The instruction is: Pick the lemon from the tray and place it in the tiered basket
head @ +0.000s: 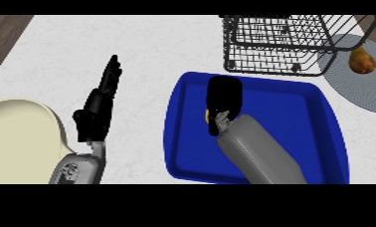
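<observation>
A blue tray [323, 121] lies on the white counter at the centre right. My right hand [224, 99] is over the tray's left part, palm down, fingers curled over the lemon [208, 115], of which only a small yellow sliver shows at the hand's left edge. The black wire tiered basket [283, 44] stands just beyond the tray at the upper right. My left hand [101, 104] rests open to the left of the tray, fingers straight and pointing away.
A cream rounded object [29, 141] fills the lower left corner. A grey round mat [360, 79] at the right edge carries a brown pear-like fruit [360, 60]. Dark wood shows at the top left corner.
</observation>
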Controlling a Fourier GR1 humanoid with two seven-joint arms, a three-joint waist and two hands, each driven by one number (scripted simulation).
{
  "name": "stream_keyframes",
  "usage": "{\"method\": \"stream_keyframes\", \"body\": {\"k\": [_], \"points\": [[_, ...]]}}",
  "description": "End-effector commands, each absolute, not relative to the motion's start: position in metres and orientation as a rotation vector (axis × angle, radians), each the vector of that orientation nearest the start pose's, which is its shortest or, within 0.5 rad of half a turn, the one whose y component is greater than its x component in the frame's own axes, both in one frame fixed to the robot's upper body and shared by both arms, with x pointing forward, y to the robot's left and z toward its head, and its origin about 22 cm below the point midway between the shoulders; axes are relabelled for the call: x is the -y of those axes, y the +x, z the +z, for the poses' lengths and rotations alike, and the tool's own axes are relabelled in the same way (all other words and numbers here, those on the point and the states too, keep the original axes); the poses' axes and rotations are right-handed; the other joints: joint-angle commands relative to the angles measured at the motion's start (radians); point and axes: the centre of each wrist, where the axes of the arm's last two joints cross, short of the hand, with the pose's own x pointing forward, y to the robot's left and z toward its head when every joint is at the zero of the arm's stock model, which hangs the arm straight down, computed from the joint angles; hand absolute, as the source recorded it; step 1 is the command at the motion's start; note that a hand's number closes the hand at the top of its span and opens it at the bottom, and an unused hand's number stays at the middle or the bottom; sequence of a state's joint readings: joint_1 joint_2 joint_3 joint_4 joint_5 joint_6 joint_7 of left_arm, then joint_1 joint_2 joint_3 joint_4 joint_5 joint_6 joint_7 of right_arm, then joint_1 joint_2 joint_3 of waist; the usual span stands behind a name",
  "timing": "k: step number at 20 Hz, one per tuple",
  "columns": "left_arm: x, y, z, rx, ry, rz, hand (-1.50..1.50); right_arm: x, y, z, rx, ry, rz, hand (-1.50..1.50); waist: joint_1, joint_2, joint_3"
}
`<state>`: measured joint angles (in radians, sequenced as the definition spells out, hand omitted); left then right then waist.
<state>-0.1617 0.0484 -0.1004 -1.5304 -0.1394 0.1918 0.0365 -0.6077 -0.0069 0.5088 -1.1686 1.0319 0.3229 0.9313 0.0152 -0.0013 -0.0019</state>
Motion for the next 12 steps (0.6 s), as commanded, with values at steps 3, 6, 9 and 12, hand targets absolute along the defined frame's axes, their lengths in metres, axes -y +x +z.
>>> {"method": "stream_keyframes", "body": {"k": [3,6,9,12], "points": [[-0.178,0.283,0.024,1.670,0.197,-0.112,0.00,0.027,0.319,0.083,0.768,-1.238,1.208,1.50,-0.008,0.001,0.001],[-0.199,0.262,0.032,1.659,0.198,-0.117,0.00,0.034,0.324,0.131,0.808,-1.308,1.145,1.50,-0.017,-0.007,0.001],[-0.196,0.270,0.031,1.662,0.195,-0.123,0.00,0.018,0.318,0.169,0.880,-1.342,1.070,1.50,-0.009,-0.004,0.001],[-0.206,0.270,0.026,1.652,0.178,-0.109,0.00,0.028,0.310,0.209,0.972,-1.391,0.976,1.50,-0.028,-0.008,0.001]]}}
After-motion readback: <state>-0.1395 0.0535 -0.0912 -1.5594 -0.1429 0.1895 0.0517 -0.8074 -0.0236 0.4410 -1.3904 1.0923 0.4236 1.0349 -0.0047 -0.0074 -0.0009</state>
